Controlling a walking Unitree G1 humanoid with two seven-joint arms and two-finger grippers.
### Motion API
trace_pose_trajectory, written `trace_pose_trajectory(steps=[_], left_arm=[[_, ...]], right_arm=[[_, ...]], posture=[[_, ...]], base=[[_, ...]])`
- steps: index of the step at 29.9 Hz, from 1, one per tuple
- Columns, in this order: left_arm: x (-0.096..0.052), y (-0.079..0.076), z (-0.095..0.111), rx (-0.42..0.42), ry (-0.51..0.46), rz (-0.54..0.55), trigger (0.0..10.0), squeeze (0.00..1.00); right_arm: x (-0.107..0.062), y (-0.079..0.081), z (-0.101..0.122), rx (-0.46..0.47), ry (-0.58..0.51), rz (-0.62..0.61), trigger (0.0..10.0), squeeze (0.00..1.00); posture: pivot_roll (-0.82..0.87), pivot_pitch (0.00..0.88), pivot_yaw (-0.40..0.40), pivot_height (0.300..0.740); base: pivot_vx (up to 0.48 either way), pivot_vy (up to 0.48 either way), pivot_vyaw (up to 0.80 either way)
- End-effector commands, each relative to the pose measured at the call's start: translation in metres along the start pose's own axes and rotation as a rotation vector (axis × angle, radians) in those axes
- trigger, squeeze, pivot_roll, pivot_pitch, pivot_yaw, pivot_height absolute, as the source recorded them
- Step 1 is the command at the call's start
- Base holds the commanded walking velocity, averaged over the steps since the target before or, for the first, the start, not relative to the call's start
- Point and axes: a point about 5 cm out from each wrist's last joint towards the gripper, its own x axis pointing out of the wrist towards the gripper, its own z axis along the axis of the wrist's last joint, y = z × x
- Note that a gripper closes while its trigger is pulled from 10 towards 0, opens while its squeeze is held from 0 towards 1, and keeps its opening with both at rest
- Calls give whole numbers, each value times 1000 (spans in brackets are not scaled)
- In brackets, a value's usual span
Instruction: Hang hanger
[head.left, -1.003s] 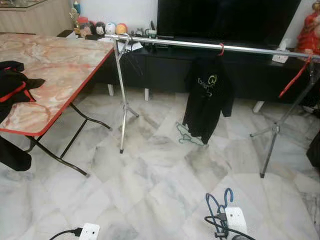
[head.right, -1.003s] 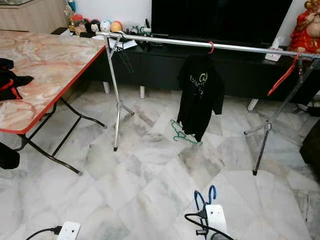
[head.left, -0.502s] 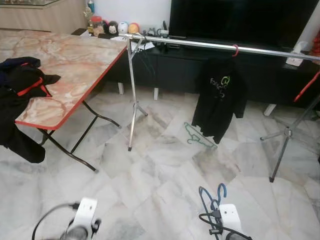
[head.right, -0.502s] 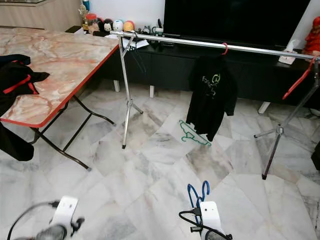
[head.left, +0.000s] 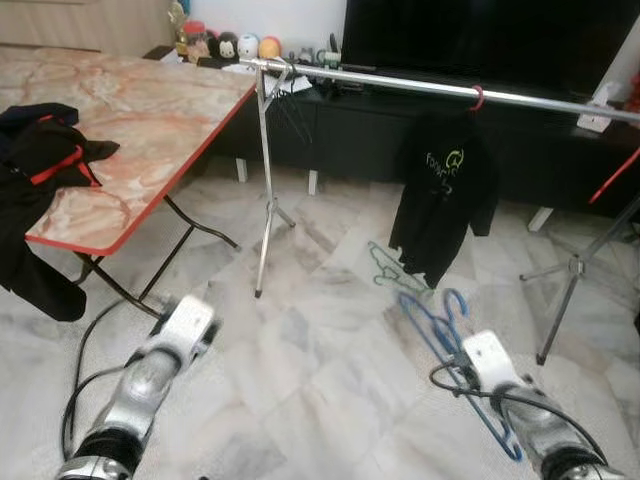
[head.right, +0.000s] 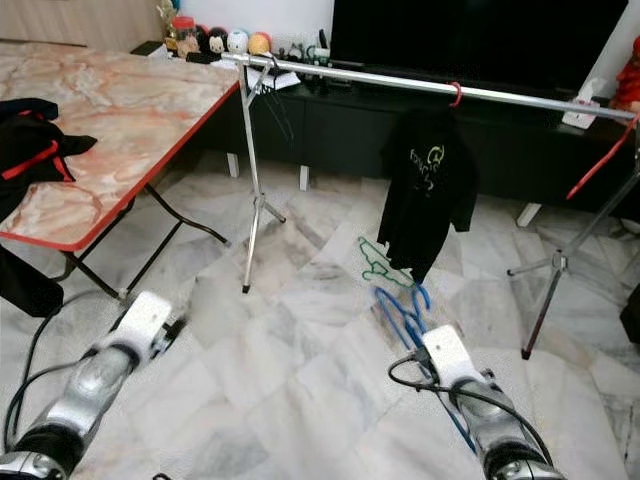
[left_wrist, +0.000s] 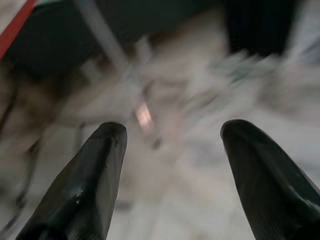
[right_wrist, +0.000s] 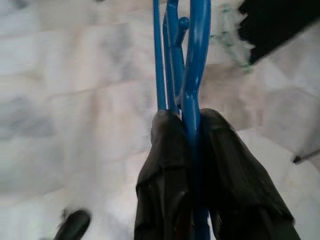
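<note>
Hanger (right_wrist: 192, 65) clamped thinly in right jaws (right_wrist: 187, 135) may twist, missing the rail (head.left: 400, 84); left jaws (left_wrist: 172, 150) apart.

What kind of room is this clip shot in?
Most likely a home living room: a large television on a low dark cabinet, a marble-tiled floor, and a clothes rail set up beside a folding table.

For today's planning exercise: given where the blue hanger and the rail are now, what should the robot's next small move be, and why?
Probably raise the right gripper, shut on the blue hanger, toward the metal rail; the hanger sits low over the floor, well below it.
</note>
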Motion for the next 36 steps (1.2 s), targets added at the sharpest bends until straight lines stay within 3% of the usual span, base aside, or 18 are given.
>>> trace_pose_trajectory(steps=[1,3,9,14,25,33,36], left_arm=[[-1,-13,5,-14,-15,-130,10000,0],[-1,-30,19,-4,-58,-298,10000,0],[-13,-57,30,-14,-69,-596,10000,0],[-20,-66,34,-26,-57,-733,10000,0],[-19,-84,48,-17,-73,-907,10000,0],[-17,-97,56,-34,-100,-1032,10000,0],[-17,-100,55,-3,-86,-1070,10000,0]], right_arm=[[-3,-4,0,-50,0,51,10000,0],[-6,-7,6,-120,-11,121,10000,0],[-10,-9,17,-233,-37,250,10000,0],[-12,-1,32,-297,-98,386,10000,0],[-26,11,51,-480,-142,549,10000,0],[-30,17,62,-530,-168,559,10000,0],[-31,20,65,-534,-181,563,10000,0]], posture=[[-11,0,-59,740],[-14,0,-57,740],[-19,0,-52,740],[-23,0,-44,740],[-29,0,-29,740],[-35,0,-16,740],[-37,0,-12,740]], base=[[0,0,0],[0,0,0],[0,0,0],[0,0,0],[0,0,0],[0,0,0],[0,0,0]])
